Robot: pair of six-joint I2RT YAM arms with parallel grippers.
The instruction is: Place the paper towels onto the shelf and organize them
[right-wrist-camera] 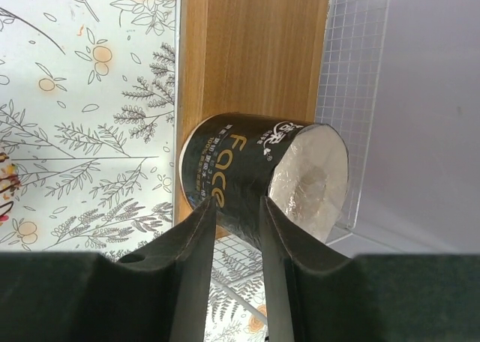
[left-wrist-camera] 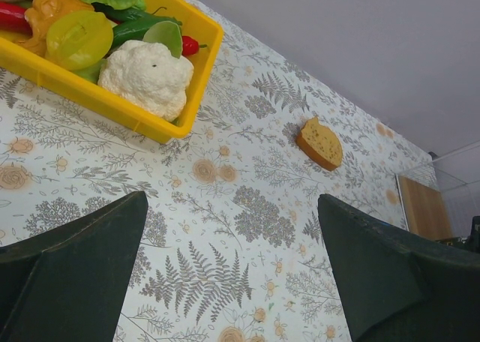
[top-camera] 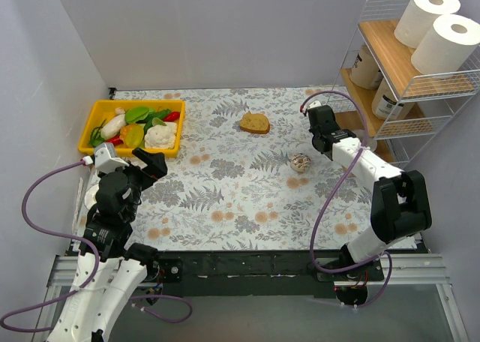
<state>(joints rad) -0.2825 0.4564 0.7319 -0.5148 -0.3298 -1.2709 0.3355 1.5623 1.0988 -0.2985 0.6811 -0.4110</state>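
On the lowest board of the shelf (right-wrist-camera: 255, 49), a dark-labelled paper towel roll (right-wrist-camera: 247, 169) stands upright, its white end turned up. The right gripper (right-wrist-camera: 238, 207) is right at it. Its fingers (right-wrist-camera: 199, 237) are drawn near together with a narrow slit between them; whether they nip the roll cannot be told. Two white rolls (top-camera: 426, 16) stand on the top tier and two brown-wrapped rolls (top-camera: 366, 68) on the middle one. The left gripper (left-wrist-camera: 231, 199) hangs over the worktop (top-camera: 225, 184) beside the yellow bin (left-wrist-camera: 112, 106), fingers spread wide and holding nothing.
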